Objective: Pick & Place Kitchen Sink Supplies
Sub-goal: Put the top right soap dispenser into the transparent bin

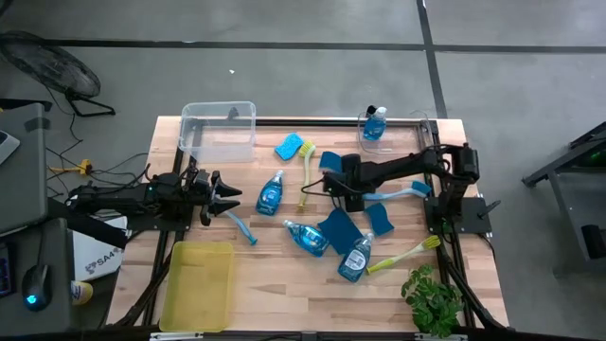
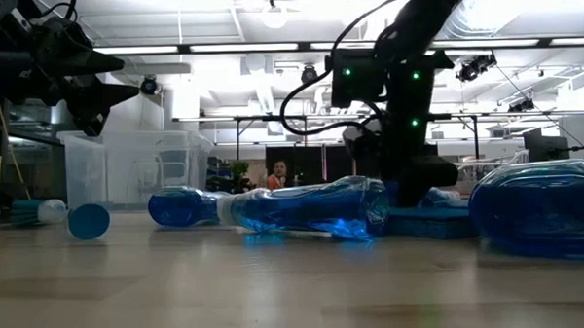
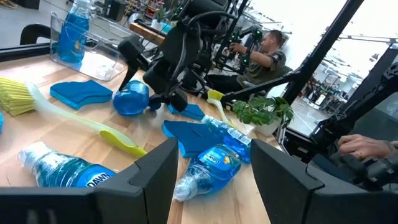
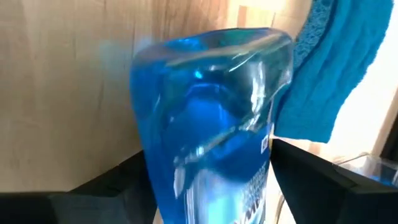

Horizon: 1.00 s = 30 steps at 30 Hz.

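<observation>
right gripper [image 1: 329,183]: I have it over the table's middle, jaws spread wide on either side of a dish soap bottle [image 4: 211,124]. I can't see them pressing it.
that bottle: it fills the gap between the fingers, with bare wood behind it and a blue sponge [image 4: 336,68] just beside it.
left gripper [image 1: 225,194]: I'm holding it at the left side of the table, jaws partly apart with nothing between them, pointing toward the middle.
other bottles: one lies near the left gripper [image 1: 271,193], and two lie toward the front [image 1: 306,237] [image 1: 355,258]. One stands upright in the small clear bin [image 1: 375,123] at the far right edge.
sponges: one is near the big bin [image 1: 290,146], and two lie flat below the right arm [image 1: 338,230] [image 1: 379,218].
dish brushes: a yellow-green one lies by the far sponge [image 1: 308,166], another near the front right [image 1: 402,251].
big clear bin [image 1: 220,131]: far left of the table. It is empty.
yellow tray [image 1: 199,284]: front left corner.
plant [image 1: 434,298]: front right corner.
room: a person [image 3: 267,50] sits beyond the table.
</observation>
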Each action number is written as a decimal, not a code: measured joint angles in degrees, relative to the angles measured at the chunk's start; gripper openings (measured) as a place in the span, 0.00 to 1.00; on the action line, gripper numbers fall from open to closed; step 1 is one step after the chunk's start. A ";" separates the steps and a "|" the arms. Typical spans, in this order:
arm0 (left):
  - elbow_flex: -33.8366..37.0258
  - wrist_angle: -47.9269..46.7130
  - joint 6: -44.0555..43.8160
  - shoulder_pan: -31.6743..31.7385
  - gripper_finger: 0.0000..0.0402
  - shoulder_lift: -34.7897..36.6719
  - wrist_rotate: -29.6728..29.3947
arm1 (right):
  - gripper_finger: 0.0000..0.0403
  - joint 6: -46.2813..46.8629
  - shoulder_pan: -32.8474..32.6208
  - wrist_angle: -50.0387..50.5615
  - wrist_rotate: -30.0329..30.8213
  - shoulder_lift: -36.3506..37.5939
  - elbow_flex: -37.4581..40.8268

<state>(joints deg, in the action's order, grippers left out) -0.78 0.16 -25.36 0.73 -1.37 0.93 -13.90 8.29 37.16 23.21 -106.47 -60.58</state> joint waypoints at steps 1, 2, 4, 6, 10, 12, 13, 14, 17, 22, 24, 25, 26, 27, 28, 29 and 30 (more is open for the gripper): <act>0.00 0.00 0.00 0.00 0.49 0.00 0.00 | 0.65 -0.08 0.24 0.04 -0.88 -0.21 0.02; 0.00 0.00 -0.01 0.00 0.49 0.00 -0.01 | 0.63 -0.08 0.39 0.03 -1.79 -0.33 0.02; 0.00 0.00 -0.16 0.00 0.49 0.00 0.00 | 0.59 -0.06 0.41 0.06 -2.71 -0.37 0.06; 0.00 0.00 -0.29 0.00 0.49 0.00 0.00 | 0.54 -0.06 0.35 0.19 -2.67 -0.43 0.08; 0.00 0.00 -0.33 0.00 0.49 0.00 -0.02 | 0.42 -0.06 0.20 0.72 -2.62 -0.48 0.12; 0.00 0.00 -0.37 0.00 0.49 0.00 -0.02 | 0.35 -0.06 0.14 1.19 -1.85 0.01 0.09; 0.00 0.00 -0.37 0.00 0.49 0.00 -0.02 | 0.32 -0.05 0.14 1.57 -2.00 0.27 0.11; 0.00 0.00 -0.39 0.00 0.49 0.00 -0.02 | 0.29 -0.04 0.14 1.89 -2.22 0.95 0.13; 0.00 0.00 -0.39 0.00 0.49 0.00 -0.02 | 0.28 0.13 0.18 3.61 -4.11 3.06 0.46; 0.00 0.00 -0.42 0.00 0.49 0.01 -0.03 | 0.28 2.26 0.29 9.40 -6.99 6.85 -3.76; 0.00 0.00 -0.42 0.00 0.49 0.01 -0.04 | 0.28 3.01 0.34 13.58 -6.56 7.34 -6.42; 0.00 0.00 -0.42 0.00 0.49 0.01 -0.04 | 0.28 3.15 0.35 16.39 -6.07 7.30 -8.04; 0.00 0.00 -0.42 0.00 0.49 0.00 -0.04 | 0.28 3.17 0.35 19.53 -5.58 7.28 -9.98; 0.00 0.00 -0.43 0.00 0.49 0.00 -0.04 | 0.28 3.09 0.38 22.18 -4.87 7.28 -11.99; 0.00 0.00 -0.46 0.00 0.49 0.00 -0.04 | 0.28 3.09 0.38 25.00 -3.84 7.28 -14.09; 0.00 0.00 -0.48 0.00 0.49 0.00 -0.04 | 0.28 3.05 0.40 27.96 -2.74 7.28 -15.87; 0.00 0.00 -0.51 0.00 0.49 0.02 -0.04 | 0.28 3.04 0.60 31.07 -1.71 7.27 -17.58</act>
<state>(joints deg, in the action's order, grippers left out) -0.78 0.16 -25.87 0.73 -1.35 0.89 -10.86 8.89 68.24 21.50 -99.21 -78.15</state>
